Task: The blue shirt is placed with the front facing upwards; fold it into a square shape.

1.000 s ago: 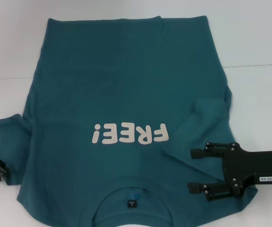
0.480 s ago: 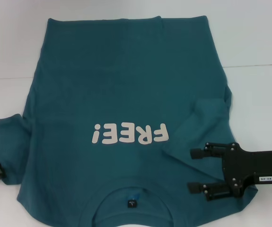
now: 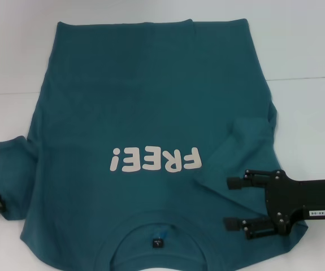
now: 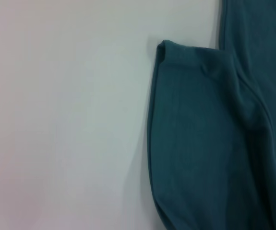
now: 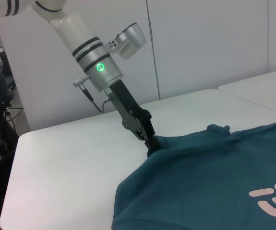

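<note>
The large dark teal-blue cotton T-shirt lies spread flat on the white tabletop, front up, its off-white "FREE!" lettering reading upside down from the head camera and its round collar with a small black label nearest the robot. The hem lies at the far side of the lettering. To the right of the lettering, one short sleeve is folded inward over the chest.

The right claw hovers over the shirt's shoulder to the right of the collar — its two black fingers spread wide apart, holding nothing. The left claw sits at the cuff of the other short sleeve, left of the lettering; the right wrist view shows its fingers pinched together on the sleeve's edge, the fabric slightly bunched there.
</note>
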`<state>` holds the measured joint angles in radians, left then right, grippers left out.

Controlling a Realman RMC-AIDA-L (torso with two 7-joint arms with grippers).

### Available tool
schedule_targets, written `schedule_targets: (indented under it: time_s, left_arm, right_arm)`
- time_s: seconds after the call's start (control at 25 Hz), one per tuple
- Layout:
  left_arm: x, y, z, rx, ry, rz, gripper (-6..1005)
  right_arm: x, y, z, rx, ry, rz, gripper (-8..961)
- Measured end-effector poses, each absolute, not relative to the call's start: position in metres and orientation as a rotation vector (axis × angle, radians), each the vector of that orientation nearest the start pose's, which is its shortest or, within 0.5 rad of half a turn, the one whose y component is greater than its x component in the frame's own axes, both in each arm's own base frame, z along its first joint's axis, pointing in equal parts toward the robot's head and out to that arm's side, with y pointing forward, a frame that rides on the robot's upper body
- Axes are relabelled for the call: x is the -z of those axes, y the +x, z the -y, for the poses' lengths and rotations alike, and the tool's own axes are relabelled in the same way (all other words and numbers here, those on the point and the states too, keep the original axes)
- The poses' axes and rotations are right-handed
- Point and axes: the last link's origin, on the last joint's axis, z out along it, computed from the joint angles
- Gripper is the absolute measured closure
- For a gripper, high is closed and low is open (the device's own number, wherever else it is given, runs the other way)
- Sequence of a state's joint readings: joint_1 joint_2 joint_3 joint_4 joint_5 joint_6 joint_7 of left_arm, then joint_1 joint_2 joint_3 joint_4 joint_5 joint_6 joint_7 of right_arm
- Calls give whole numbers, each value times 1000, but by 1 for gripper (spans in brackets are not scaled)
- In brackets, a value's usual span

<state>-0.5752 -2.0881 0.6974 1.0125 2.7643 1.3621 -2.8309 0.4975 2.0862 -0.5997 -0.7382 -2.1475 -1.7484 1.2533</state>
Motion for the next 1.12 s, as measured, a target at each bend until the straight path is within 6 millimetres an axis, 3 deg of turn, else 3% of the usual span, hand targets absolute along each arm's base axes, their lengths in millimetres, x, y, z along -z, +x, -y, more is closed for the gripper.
schedule_targets:
  time_s: [0.44, 1.12]
  left_arm:
    - [-59, -322, -359, -16, -1726, 1879, 949]
    - [-71, -343, -360, -3, -1601, 1818, 949]
  right_arm:
    - [-9, 271, -303, -647, -2857, -430, 36]
    - [-8, 271, -307, -637, -2842, -432, 36]
